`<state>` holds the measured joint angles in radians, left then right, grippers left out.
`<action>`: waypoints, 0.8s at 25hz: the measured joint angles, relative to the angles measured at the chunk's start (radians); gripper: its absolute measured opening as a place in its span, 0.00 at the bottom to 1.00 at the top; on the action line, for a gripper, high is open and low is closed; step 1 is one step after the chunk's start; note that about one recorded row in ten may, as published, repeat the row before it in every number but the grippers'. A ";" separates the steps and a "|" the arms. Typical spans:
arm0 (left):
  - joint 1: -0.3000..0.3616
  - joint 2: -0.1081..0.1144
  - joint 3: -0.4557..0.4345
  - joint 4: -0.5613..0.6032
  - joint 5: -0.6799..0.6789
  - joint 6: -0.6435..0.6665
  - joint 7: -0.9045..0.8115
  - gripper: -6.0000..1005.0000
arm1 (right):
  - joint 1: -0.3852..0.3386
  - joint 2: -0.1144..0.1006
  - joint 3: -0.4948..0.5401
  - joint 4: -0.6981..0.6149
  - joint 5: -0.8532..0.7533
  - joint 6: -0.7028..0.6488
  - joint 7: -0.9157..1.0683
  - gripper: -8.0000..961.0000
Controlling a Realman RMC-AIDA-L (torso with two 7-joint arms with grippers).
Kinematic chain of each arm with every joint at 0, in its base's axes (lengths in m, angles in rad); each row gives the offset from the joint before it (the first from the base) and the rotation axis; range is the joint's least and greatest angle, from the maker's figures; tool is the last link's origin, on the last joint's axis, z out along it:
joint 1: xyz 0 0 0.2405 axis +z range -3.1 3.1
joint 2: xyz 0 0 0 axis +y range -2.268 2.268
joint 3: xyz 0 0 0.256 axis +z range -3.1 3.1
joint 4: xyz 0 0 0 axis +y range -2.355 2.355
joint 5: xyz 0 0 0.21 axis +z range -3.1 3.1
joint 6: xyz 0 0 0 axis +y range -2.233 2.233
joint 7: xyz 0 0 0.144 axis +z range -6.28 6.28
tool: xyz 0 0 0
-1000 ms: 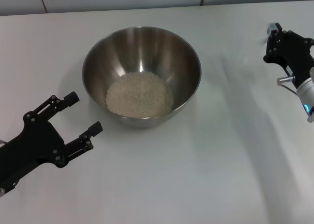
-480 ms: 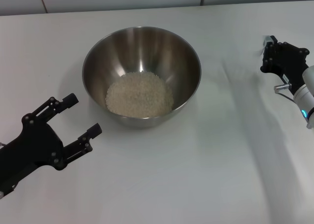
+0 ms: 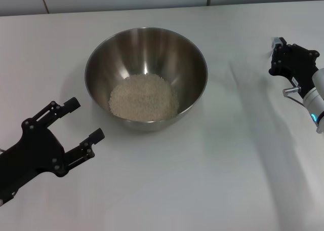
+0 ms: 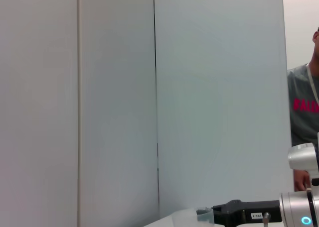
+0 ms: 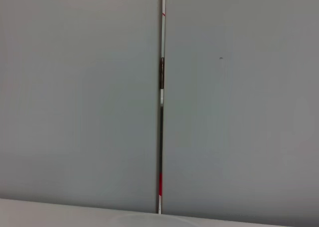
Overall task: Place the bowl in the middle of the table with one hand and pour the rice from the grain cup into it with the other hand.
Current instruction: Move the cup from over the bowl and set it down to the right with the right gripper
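The left tool [image 3: 76,122] hovers low at the near left of the surface [image 3: 192,180], fingers spread and empty, apart from the bowl [image 3: 146,79]. Against half a second ago it has hardly shifted, sitting only a trace nearer the near edge.

The bowl stands about mid-surface, slightly left and toward the far side, with the rice [image 3: 144,98] heaped in its bottom. By that, the pouring looks done, and what remains is likely only to let go of the cup and pull the arms away.

The right tool [image 3: 288,59] sits near the right edge, well apart from the bowl. It has drifted down over the last second and now looks settled. A pale shape at its tip is the cup [image 3: 277,42], and the tool is still clenched on it.

Open white surface lies all round the bowl, widest on the near side, so either arm has free room to retreat.
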<state>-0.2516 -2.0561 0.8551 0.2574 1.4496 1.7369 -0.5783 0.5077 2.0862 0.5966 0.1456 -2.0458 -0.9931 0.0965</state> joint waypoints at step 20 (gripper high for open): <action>0.003 0.006 -0.003 0.002 0.000 0.006 0.000 0.79 | -0.022 0.000 -0.005 -0.002 -0.005 0.007 0.004 0.43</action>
<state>-0.2482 -2.0497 0.8522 0.2592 1.4496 1.7425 -0.5784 0.4857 2.0859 0.5914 0.1441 -2.0510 -0.9863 0.1004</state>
